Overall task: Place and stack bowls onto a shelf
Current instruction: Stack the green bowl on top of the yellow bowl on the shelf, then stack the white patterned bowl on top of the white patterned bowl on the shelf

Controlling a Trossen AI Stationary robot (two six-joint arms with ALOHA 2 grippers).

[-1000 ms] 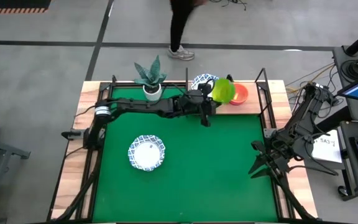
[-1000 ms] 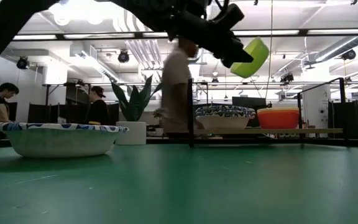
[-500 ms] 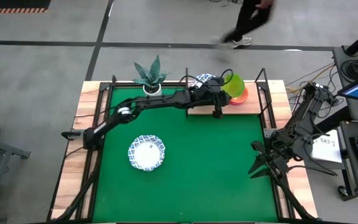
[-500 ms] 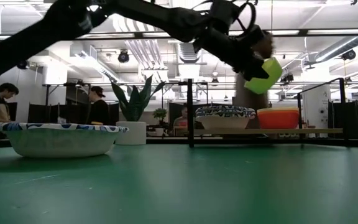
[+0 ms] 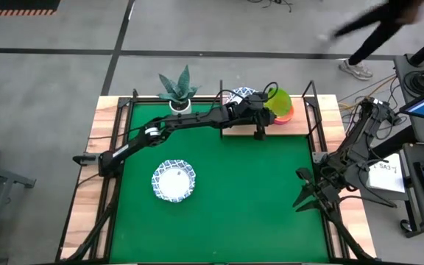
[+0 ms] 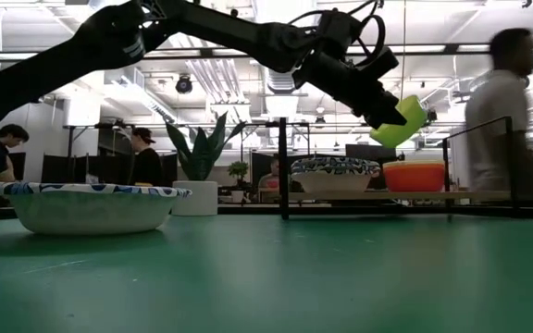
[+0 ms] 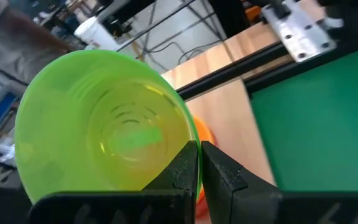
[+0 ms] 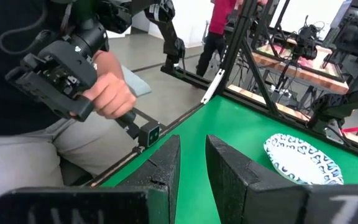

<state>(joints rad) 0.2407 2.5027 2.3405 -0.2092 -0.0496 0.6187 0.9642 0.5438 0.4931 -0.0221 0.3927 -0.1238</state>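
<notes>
My left gripper [image 5: 265,105] [image 6: 384,113] reaches over the shelf [image 5: 241,129] [image 6: 452,195] at the table's far edge, shut on a yellow-green bowl [image 5: 278,99] [image 6: 402,120] [image 7: 104,124]. The bowl hangs tilted above a red bowl [image 5: 286,114] [image 6: 415,175] that stands on the shelf. Beside the red one, a blue-patterned white bowl [image 5: 241,94] [image 6: 334,172] also stands on the shelf. Another patterned bowl [image 5: 174,180] [image 6: 86,204] [image 8: 303,159] sits on the green mat. My right gripper [image 5: 305,193] [image 8: 191,155] waits open at the mat's right edge. My left gripper pinches the yellow-green bowl by its rim [image 7: 183,118], the wall between the two fingers [image 7: 185,171]. It comes from the table's left, slanting downward. The bowl is lifted clear and tilted on its side above the red bowl, its hollow turned toward the wrist.
A potted spiky plant [image 5: 179,92] [image 6: 198,157] stands left of the shelf. Black frame posts [image 6: 283,166] rise at the shelf's ends. A person [image 5: 389,22] [image 6: 502,111] walks behind the table. A person's hand [image 8: 107,93] holds a device beyond the near edge.
My left gripper carried the yellow-green bowl toward the table's right and downward, from above the patterned shelf bowl to above the red bowl, still shut on it. The bowl stayed tilted. A person walked from left to right behind the table.
</notes>
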